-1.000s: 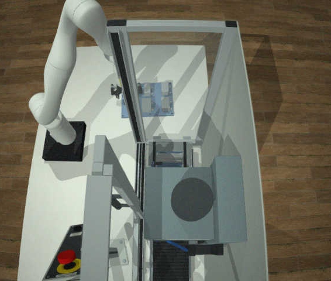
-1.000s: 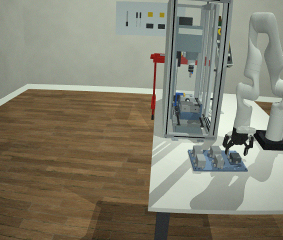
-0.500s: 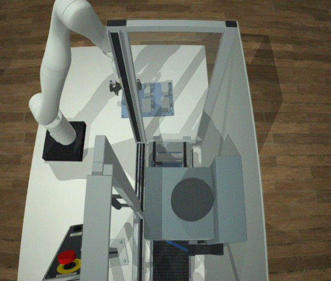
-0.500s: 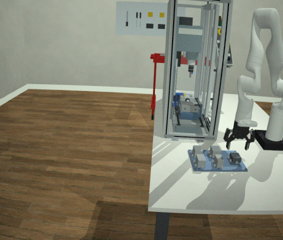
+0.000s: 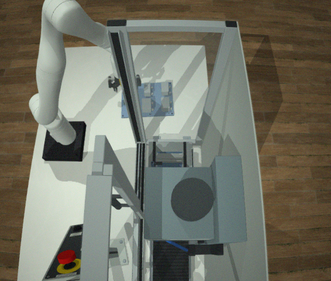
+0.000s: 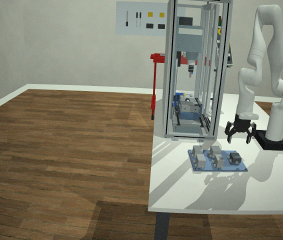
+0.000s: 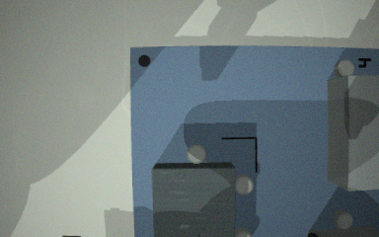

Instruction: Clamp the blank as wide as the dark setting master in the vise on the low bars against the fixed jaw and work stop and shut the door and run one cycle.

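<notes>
1. My gripper [image 5: 127,82] [image 6: 239,139] hangs above the plate [image 5: 158,113] [image 6: 224,167] [image 7: 295,114] with its fingers wide apart, nothing between them.
2. Below it sits the dark setting master [image 6: 235,157] [image 7: 193,202]; the four plain blanks stand beyond it on the plate, the nearer ones including this pale blank [image 6: 218,160].
3. I judge the step in hand is matching widths. I'd view master and blanks squarely, from one height, and compare only width.
4. Before descending, I'd centre over the chosen blank and keep both fingers off its neighbours, lest one topple.
5. A guard post [image 5: 126,87] cuts across my top view of the gripper; the wrist view crops the master's lower end. I can't tell which blank matches.
</notes>
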